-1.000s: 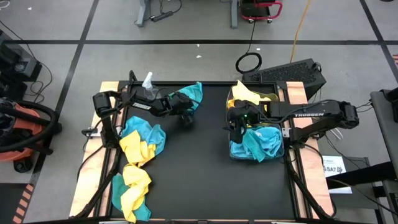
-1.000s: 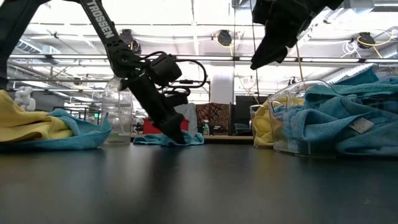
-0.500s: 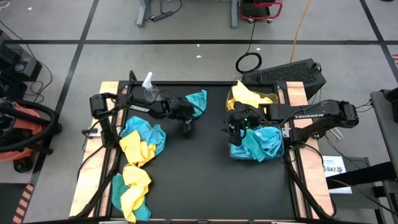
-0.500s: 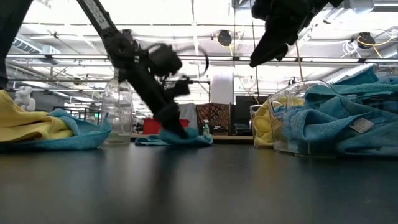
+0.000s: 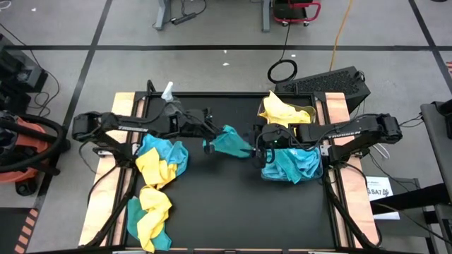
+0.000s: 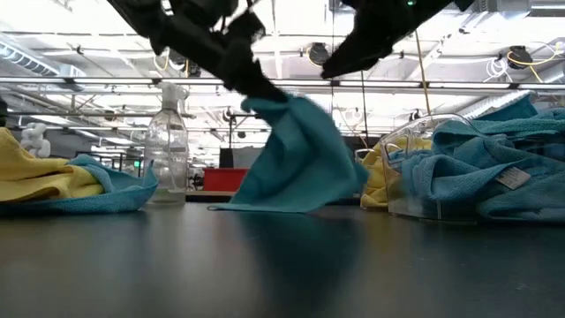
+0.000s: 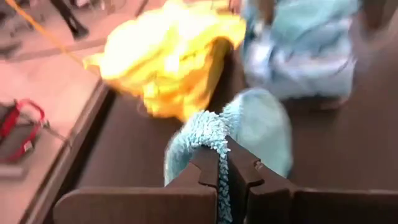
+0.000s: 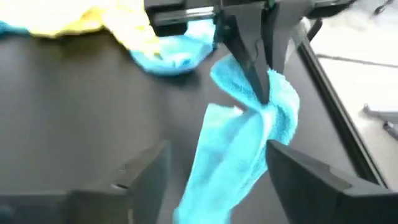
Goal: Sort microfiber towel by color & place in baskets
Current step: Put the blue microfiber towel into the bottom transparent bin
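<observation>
My left gripper (image 5: 210, 139) is shut on a teal blue microfiber towel (image 5: 231, 142) over the middle of the table, and the towel (image 6: 296, 159) hangs from it. My right gripper (image 5: 258, 142) stands open just right of that towel. In the right wrist view its two fingers stand on either side of the hanging towel (image 8: 245, 137); I see no touch. At the right stand two clear baskets, the far one (image 5: 305, 111) with yellow towels and the near one (image 5: 319, 168) with teal towels. More yellow and teal towels (image 5: 159, 158) lie heaped at the left. My left gripper pinches a bunched upper part of the teal towel (image 7: 208, 140) between its two fingers. The fingers (image 6: 252, 84) slant down from the table's left. The towel hangs below them in loose folds, and its lower edge (image 6: 256, 205) reaches the table.
A clear spray bottle (image 5: 167, 92) stands at the far left of the black mat. A second heap of towels (image 5: 149, 212) lies at the near left. The mat's middle and near part (image 5: 233, 204) is bare. The table's wooden edges (image 5: 347, 212) border the mat.
My left gripper has taken hold of the teal towel at the far middle and risen over the middle of the table, near my right gripper. The towel is lifted into hanging folds; only its lower edge stays down. My right gripper has shifted slightly toward the table's left.
</observation>
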Motion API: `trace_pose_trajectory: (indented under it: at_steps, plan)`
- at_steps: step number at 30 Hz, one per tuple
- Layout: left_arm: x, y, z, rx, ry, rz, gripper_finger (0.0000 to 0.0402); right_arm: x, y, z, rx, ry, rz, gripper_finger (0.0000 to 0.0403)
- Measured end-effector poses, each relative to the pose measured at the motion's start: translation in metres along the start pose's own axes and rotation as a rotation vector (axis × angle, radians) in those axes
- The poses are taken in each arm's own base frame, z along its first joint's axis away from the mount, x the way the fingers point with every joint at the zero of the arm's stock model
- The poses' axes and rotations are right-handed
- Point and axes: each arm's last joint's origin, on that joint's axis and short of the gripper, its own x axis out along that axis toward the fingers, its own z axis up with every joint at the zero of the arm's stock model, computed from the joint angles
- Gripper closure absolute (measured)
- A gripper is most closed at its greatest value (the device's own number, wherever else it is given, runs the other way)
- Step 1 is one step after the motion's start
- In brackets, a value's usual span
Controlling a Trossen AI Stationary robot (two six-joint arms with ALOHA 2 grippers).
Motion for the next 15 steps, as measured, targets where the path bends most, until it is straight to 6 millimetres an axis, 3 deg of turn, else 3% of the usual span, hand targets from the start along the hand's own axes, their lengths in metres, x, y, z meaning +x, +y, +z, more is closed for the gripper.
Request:
trace_pose_trajectory:
  at_steps: [7,15]
  plan:
    - [-0.02,-0.012,0.019,0.074,-0.086,-0.015,0.0399,0.032,0.004,-0.007,0.016,0.018,-0.002,0.0075]
    - [-0.026,-0.026,0.029,0.121,-0.154,-0.043,0.0399,0.068,0.002,-0.02,0.096,0.035,-0.052,0.0063]
